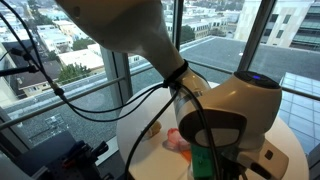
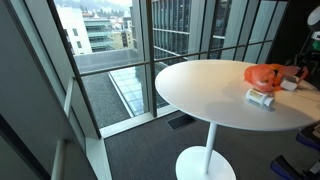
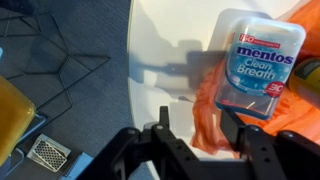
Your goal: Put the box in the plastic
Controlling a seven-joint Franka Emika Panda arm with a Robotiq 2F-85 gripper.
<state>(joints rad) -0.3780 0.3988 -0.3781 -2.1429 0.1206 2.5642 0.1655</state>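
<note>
In the wrist view a white Mentos Clean Breath box [image 3: 258,62] with a blue label lies flat, partly on a crumpled orange plastic bag [image 3: 205,100], on the white round table [image 3: 165,50]. My gripper [image 3: 197,122] is open just short of the box. Its two black fingers straddle a fold of the orange plastic and are closing. In an exterior view the orange plastic [image 2: 265,74] lies near the table's right side, and a small white object [image 2: 262,97], seemingly the box, sits against it. My gripper [image 2: 300,73] is next to the plastic.
The table edge [image 3: 131,80] runs close on the left of the wrist view, with grey carpet below. Floor-to-ceiling windows [image 2: 150,40] stand behind the table. The arm's white body [image 1: 240,110] and cables block much of an exterior view.
</note>
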